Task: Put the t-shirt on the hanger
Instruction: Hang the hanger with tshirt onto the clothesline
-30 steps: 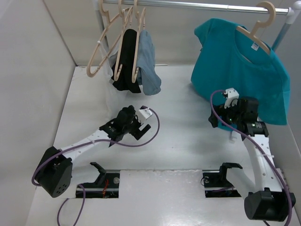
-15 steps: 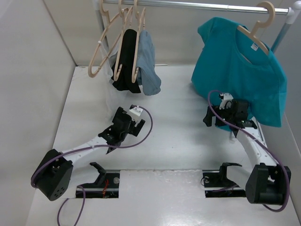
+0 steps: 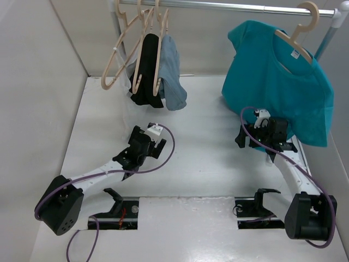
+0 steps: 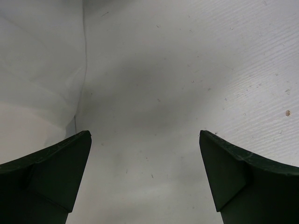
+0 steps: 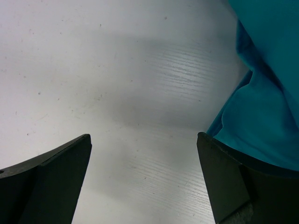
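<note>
The teal t-shirt [image 3: 278,82] hangs on a pale beige hanger [image 3: 301,34] from the rail at the back right; its white neck label shows. Its hem also shows at the right of the right wrist view [image 5: 266,93]. My right gripper [image 3: 248,136] is open and empty, low over the table just left of the shirt's lower edge; in its own view [image 5: 144,154] only bare table lies between the jaws. My left gripper [image 3: 148,143] is open and empty over the table's left middle; its own view [image 4: 145,149] shows bare table.
Several beige hangers [image 3: 117,52] hang at the rail's left end [image 3: 218,6], with a black garment [image 3: 146,71] and a grey-blue garment [image 3: 172,73]. White walls close the left and back. Two black cradles [image 3: 117,199] sit at the near edge.
The right arm has lowered toward the table. The right gripper moved left and down away from the shirt. The shirt stays on the hanger.
</note>
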